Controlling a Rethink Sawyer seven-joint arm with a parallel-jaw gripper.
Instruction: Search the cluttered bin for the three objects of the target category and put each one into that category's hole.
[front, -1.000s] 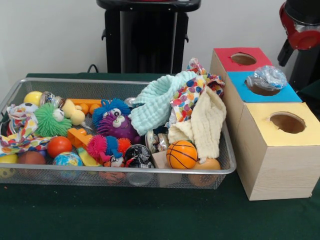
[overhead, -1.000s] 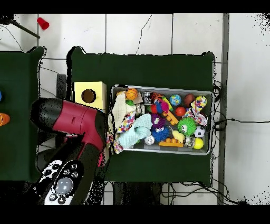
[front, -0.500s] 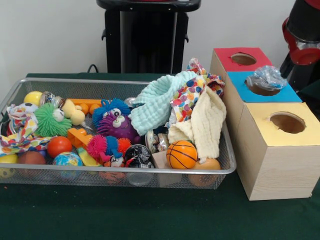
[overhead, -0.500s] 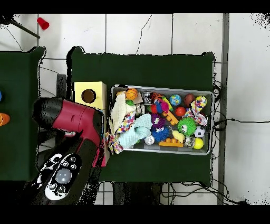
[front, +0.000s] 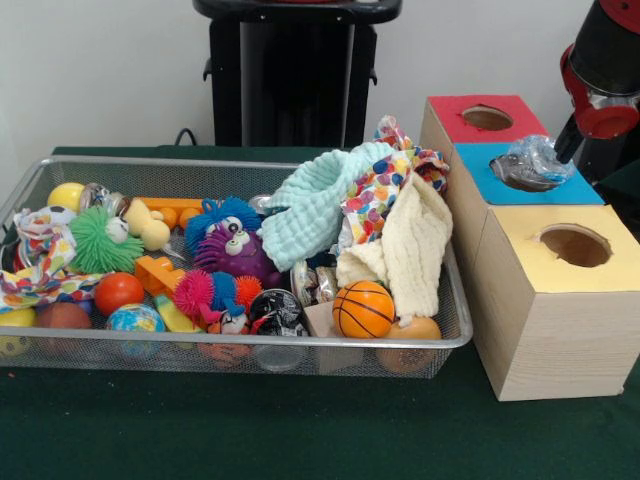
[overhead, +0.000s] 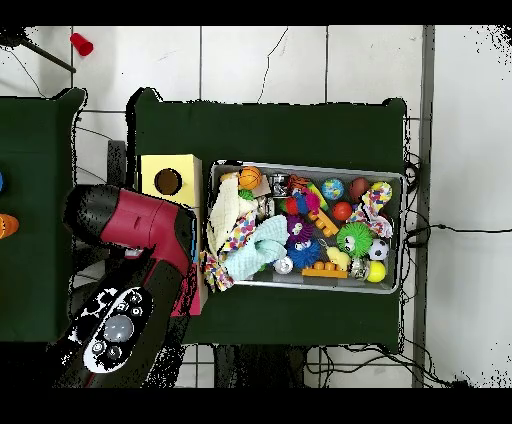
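Jaws closed; crumpled plastic (front: 532, 160) sits in blue box's hole (front: 520, 178).

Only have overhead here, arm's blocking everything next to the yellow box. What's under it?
Observer: Front view shows two more boxes in line with the yellow box: a blue box, then a red box.
Operator: Anything in the holes?
Observer: A crumpled clear plastic piece sits in the blue box's hole, sticking up above it.
Operator: Red and yellow holes?
Observer: Nothing shows in either from the front.
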